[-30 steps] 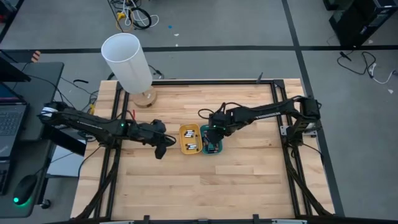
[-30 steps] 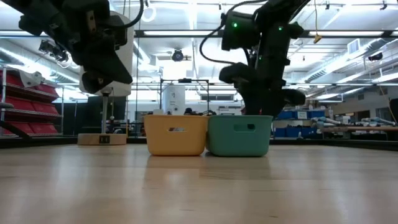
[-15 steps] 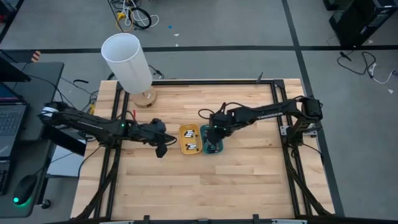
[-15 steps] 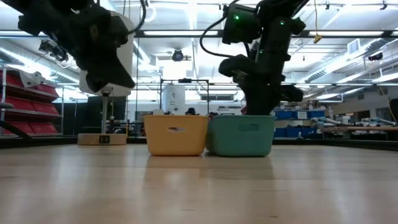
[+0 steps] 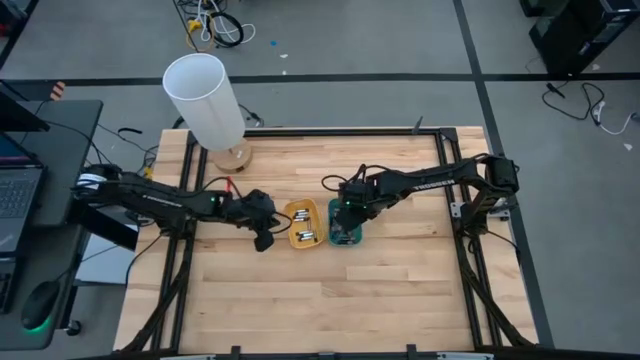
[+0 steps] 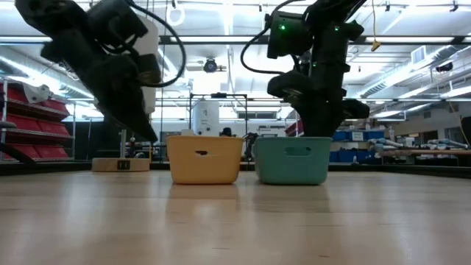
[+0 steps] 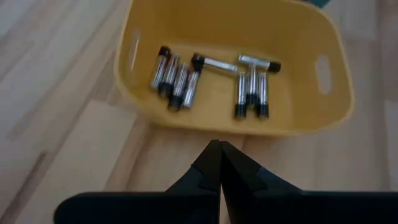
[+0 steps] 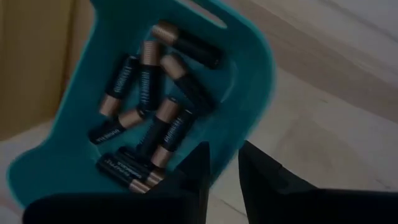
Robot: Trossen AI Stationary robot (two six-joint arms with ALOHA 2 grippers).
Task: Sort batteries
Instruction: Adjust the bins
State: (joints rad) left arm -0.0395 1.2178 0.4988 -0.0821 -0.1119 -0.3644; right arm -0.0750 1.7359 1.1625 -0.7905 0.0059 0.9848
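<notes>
Two small trays stand side by side on the wood table. The yellow tray (image 5: 292, 226) (image 6: 204, 158) holds several silvery batteries (image 7: 177, 81). The teal tray (image 5: 353, 239) (image 6: 292, 160) holds several dark, copper-ended batteries (image 8: 143, 87). My left gripper (image 5: 264, 241) (image 7: 217, 149) is shut, its tip close beside the yellow tray's left wall (image 7: 186, 121). My right gripper (image 5: 345, 211) (image 8: 224, 165) reaches down from above at the teal tray's far end, shut on its wall. My left gripper points its shut tip at the yellow tray's left wall; whether it touches, I cannot tell. My right gripper has the teal tray's wall rim (image 8: 227, 146) near its far end between its fingers, one finger (image 8: 196, 165) inside and one (image 8: 261, 171) outside, coming from above. The tray's bottom stays on the table.
A tall white cylinder (image 5: 205, 98) on a round wooden base (image 5: 234, 157) stands at the table's far left. Dark frame rails run along the table's edges (image 5: 440, 140). Bare wood (image 5: 330, 300) lies toward the near edge.
My left gripper has moved down beside the yellow tray. The teal tray has slid a little to the right in my right gripper's hold. The yellow tray has shifted slightly left and turned a bit, and a gap has opened between the trays.
</notes>
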